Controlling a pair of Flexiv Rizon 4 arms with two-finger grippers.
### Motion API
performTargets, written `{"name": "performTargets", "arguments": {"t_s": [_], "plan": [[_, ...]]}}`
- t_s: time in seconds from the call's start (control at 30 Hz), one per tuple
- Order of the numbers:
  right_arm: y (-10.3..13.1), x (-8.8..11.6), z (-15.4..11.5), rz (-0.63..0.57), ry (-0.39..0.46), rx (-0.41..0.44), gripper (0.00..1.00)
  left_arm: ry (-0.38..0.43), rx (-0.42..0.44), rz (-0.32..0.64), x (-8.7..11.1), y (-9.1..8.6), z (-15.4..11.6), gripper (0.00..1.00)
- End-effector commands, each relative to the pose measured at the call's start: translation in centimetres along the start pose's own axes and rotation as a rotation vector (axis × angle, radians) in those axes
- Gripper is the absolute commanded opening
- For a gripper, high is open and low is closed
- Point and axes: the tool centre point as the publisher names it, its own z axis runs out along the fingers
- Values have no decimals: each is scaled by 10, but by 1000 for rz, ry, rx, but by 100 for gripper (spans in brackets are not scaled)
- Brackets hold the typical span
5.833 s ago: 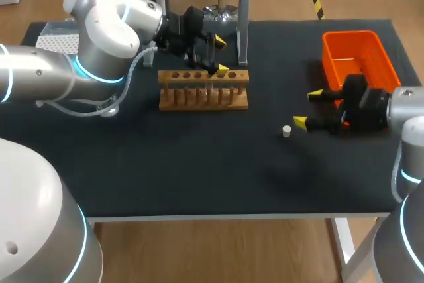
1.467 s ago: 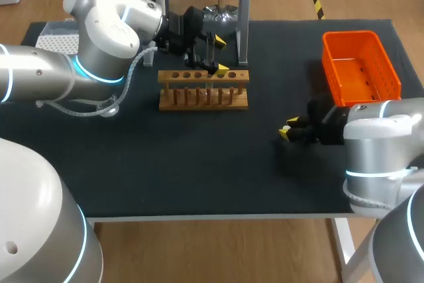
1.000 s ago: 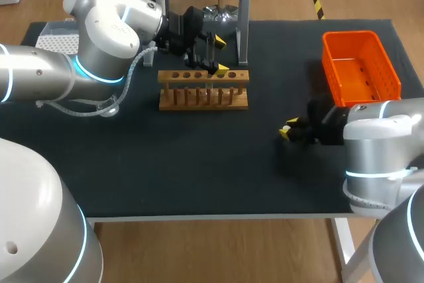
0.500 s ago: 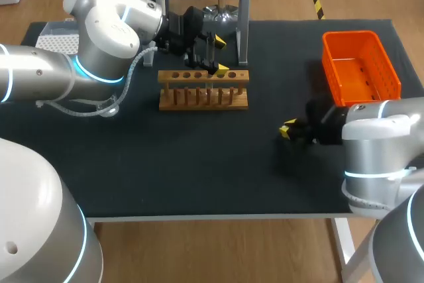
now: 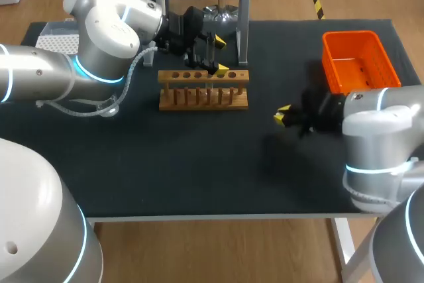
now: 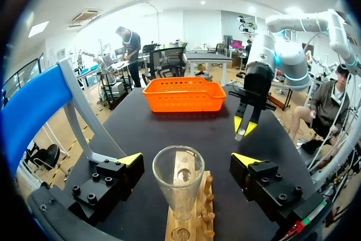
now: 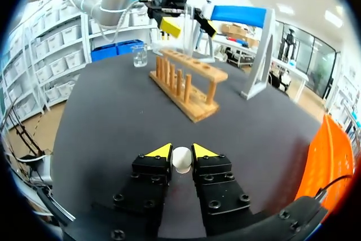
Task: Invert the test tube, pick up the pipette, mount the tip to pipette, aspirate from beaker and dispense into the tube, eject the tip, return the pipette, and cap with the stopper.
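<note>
The step in hand looks to be the last one: capping the tube. The right tool [image 5: 281, 116] is pressed in on the small white stopper [image 7: 181, 160], pinching it between its yellow tips. It hangs over the dark tabletop [image 5: 165, 164] just in front of the orange basket [image 5: 360, 61], well apart from the wooden rack [image 5: 203, 89]. From the shadow under it in the head view, the stopper seems to be clear of the surface, though that view is too coarse to be sure.

The test tube [image 6: 178, 187] stands upright in the rack, mouth up. The left tool [image 5: 217, 56] sits around it with its fingers spread, one on each side and a gap showing on both — bracketing the tube, not gripping it. Whether there is liquid inside cannot be told from here.

The next move probably calls for carrying the stopper across the open tabletop to the rack and centring it over the tube's mouth. It would then be pressed straight down. Since the left tool already stands close on both sides of the tube, the right tool will need to come in from above and between those fingers — clearance there looks tight. Closing the left tool on the tube first would likely steady it against the push.
</note>
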Motion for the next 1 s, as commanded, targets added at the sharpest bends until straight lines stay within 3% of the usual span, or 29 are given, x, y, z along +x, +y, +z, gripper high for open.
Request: {"name": "performTargets", "arguments": {"t_s": [0.03, 0.27, 0.57, 1.0], "plan": [[21, -14, -10, -9, 37, -4, 0, 2, -1, -1, -1, 0, 0, 100], [72, -32, -19, -61, 105, -33, 0, 2, -1, -1, -1, 0, 0, 100], [132, -40, -19, -156, 211, 0, 0, 2, -1, -1, -1, 0, 0, 100], [180, -36, 1, -240, 290, 33, 0, 2, -1, -1, -1, 0, 0, 100]]}}
